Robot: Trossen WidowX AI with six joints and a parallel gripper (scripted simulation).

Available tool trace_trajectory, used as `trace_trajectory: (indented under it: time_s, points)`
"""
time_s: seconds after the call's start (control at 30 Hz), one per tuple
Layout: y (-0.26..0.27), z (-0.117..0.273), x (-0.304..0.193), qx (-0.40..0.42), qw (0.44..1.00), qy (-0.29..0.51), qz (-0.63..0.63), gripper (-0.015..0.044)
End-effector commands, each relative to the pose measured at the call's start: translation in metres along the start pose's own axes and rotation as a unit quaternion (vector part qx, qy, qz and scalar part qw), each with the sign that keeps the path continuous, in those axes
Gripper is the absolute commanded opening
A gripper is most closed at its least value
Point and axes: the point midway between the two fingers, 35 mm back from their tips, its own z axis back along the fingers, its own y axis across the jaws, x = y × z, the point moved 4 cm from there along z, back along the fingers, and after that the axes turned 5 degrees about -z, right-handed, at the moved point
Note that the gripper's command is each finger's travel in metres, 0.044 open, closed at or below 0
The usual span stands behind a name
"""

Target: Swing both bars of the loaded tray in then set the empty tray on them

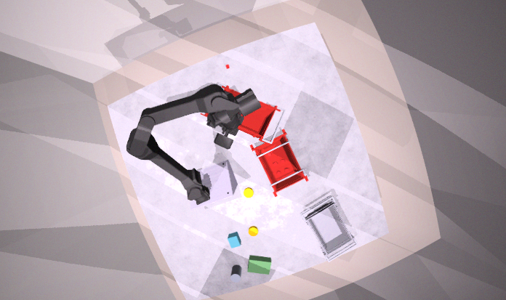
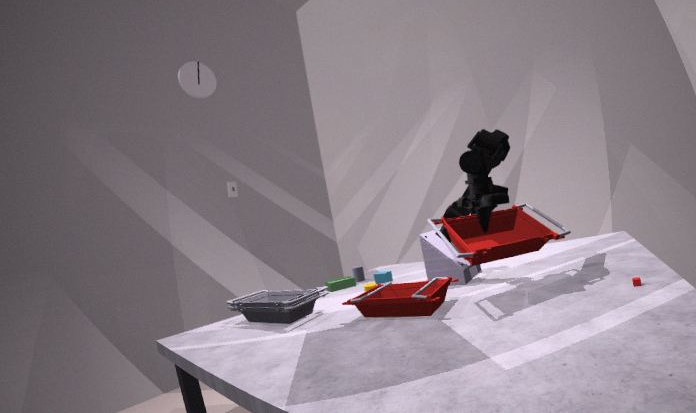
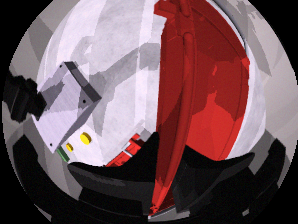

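Note:
The loaded red tray stands on the table, low red blocks on its floor. Its two wire bars lie across its top, one near each end. My gripper is shut on one long side wall of the empty red tray and holds it well above the table, roughly level. The empty tray's bars stand out over its ends. In the top view, one end of it slightly overlaps the loaded tray's end; the arm hides its other end.
A grey tray stands beyond the loaded tray. Yellow discs, a blue block, a green block and a grey cylinder stand aside. A small red cube lies apart.

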Motion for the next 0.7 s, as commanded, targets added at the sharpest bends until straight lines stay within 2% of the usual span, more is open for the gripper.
trace_trajectory:
  time_s: [0.0, 0.67]
  points:
    - [-0.004, 0.004, -0.015, -0.008, 1.0, 0.003, -0.017, 0.0]
    - [0.008, 0.0, -0.101, -0.004, 0.99, -0.002, -0.139, 0.0]
